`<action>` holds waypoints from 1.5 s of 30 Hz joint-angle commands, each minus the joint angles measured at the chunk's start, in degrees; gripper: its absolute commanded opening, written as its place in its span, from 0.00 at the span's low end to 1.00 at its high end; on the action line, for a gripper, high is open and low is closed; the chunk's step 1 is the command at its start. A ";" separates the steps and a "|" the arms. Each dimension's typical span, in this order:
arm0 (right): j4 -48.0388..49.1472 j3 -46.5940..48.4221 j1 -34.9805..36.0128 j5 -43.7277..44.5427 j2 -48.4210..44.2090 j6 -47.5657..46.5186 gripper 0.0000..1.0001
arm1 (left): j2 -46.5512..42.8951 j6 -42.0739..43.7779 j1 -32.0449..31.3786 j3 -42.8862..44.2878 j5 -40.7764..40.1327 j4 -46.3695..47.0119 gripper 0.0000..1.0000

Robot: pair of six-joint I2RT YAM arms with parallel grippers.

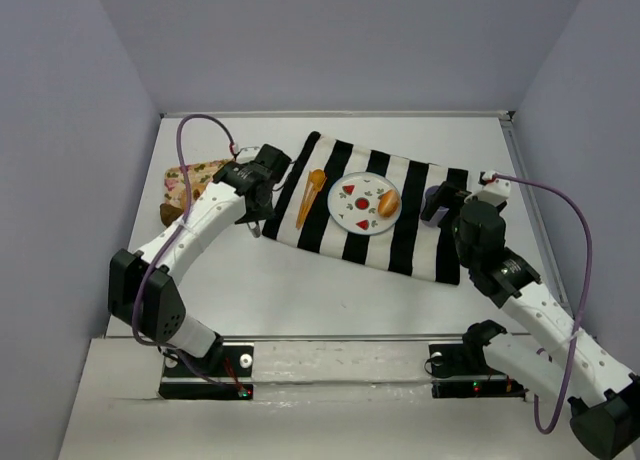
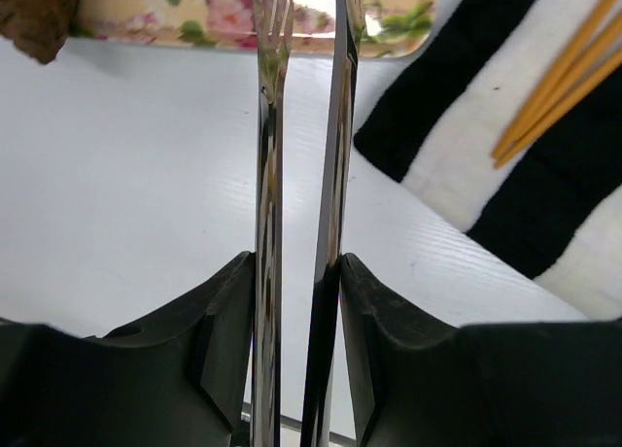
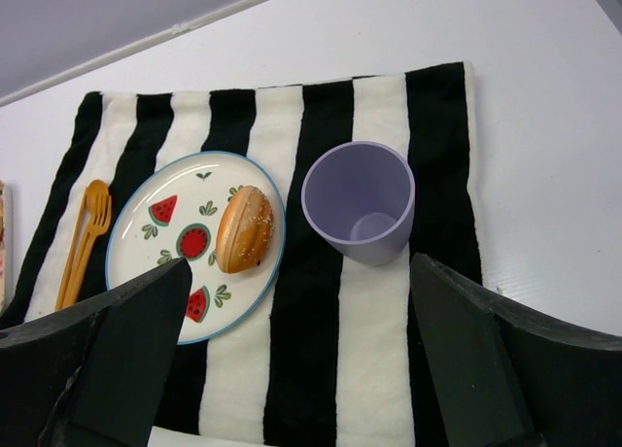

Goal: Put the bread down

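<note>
The bread [image 3: 244,229] is already seen resting on the plate [image 3: 146,243], the right pincer [image 3: 292,360] spread wide and empty, the left pincer [image 2: 303,175] clamped on metal tongs [image 2: 272,126], by which the wooden fork [image 1: 309,194] could be knocked.

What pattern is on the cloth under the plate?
Broad black and white stripes on the cloth, clearest in the right wrist view, under the plate.
</note>
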 commanded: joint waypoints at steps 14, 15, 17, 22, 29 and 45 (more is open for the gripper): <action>3.86 0.17 0.53 0.67 1.74 0.05 1.00 | -6.56 -4.77 6.37 -9.03 -3.60 1.38 0.50; 3.95 0.17 0.53 0.67 1.82 0.05 1.00 | -6.56 -4.68 6.72 -9.11 -3.51 2.08 0.51; 4.04 0.17 0.53 0.58 2.00 0.06 1.00 | -6.47 -3.89 6.63 -9.12 -3.25 2.70 0.53; 4.13 0.17 0.53 0.58 2.00 -0.03 1.00 | -7.35 -2.66 6.63 -9.73 -2.63 3.93 0.62; 4.13 0.17 0.53 0.58 2.35 -0.21 1.00 | -5.95 -1.25 6.81 -10.08 -2.19 5.16 0.63; 4.39 -0.09 0.53 0.93 2.00 -0.21 1.00 | -3.22 3.14 11.29 -10.43 -0.52 9.64 0.60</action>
